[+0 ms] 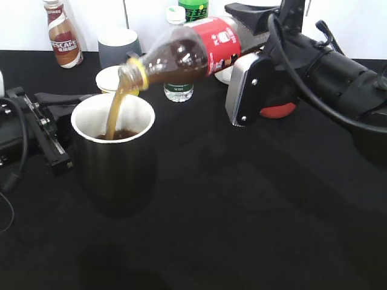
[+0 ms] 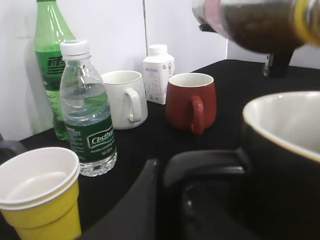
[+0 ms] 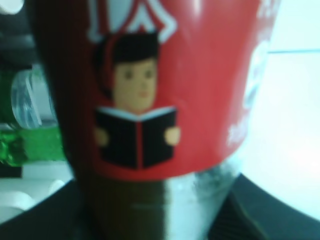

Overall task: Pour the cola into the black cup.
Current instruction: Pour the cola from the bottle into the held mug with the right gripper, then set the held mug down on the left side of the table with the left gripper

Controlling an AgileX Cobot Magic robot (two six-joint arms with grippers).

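The cola bottle [image 1: 193, 54] is tilted with its neck down to the left, and a brown stream [image 1: 115, 109] falls into the black cup [image 1: 115, 163], which holds some dark drink. My right gripper [image 1: 245, 51] is shut on the bottle's body; the red label [image 3: 150, 75] fills the right wrist view. My left gripper [image 1: 68, 130] is at the cup's left side, shut on its black handle [image 2: 205, 165]. The cup's white inside [image 2: 290, 120] and the bottle's neck [image 2: 255, 25] show in the left wrist view.
Behind the cup stand a yellow cup [image 2: 40, 195], a water bottle [image 2: 87, 120], a green bottle [image 2: 50, 55], a pale mug [image 2: 125, 97], a red mug [image 2: 192, 100] and a small white bottle [image 2: 158, 72]. A Nescafe bottle [image 1: 63, 33] stands at the back left.
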